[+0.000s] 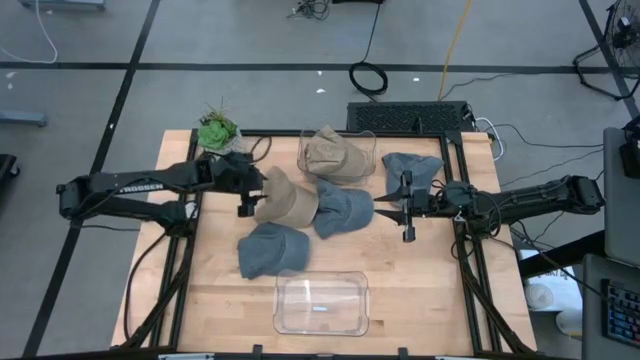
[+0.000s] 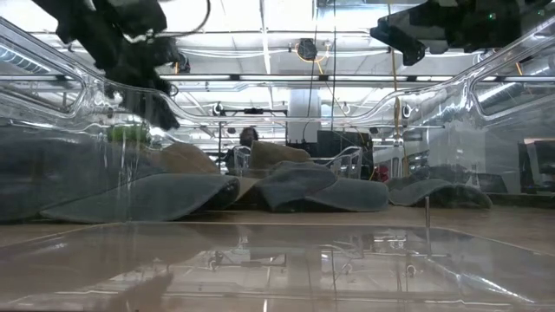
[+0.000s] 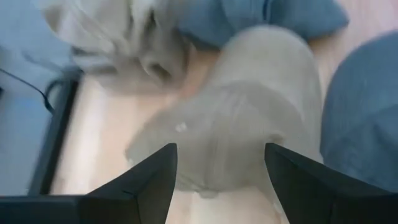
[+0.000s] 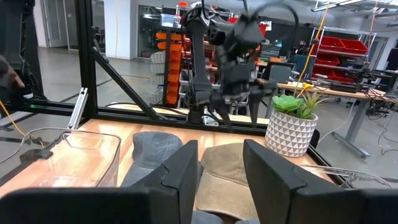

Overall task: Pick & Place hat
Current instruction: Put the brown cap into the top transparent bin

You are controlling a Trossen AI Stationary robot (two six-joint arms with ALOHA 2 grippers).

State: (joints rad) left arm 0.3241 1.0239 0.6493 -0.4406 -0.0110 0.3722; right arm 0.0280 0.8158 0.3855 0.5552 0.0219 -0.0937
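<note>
A tan cap (image 1: 287,198) lies on the table left of centre, its right edge against a blue-grey cap (image 1: 345,208). My left gripper (image 1: 243,192) is open and low at the tan cap's left side. In the left wrist view the tan cap (image 3: 249,124) shows between and beyond the fingers of my left gripper (image 3: 221,180). In the low view my left gripper (image 2: 143,82) is close to the caps. My right gripper (image 1: 407,210) is open and empty at the table's right, level, pointing toward the left arm; it also shows in the right wrist view (image 4: 221,177).
Another blue-grey cap (image 1: 270,250) lies near the front, and a blue cap (image 1: 410,168) at the far right. A clear bin (image 1: 337,155) at the back holds a tan hat. An empty clear bin (image 1: 322,302) stands at the front. A potted plant (image 1: 217,131) stands at the far left.
</note>
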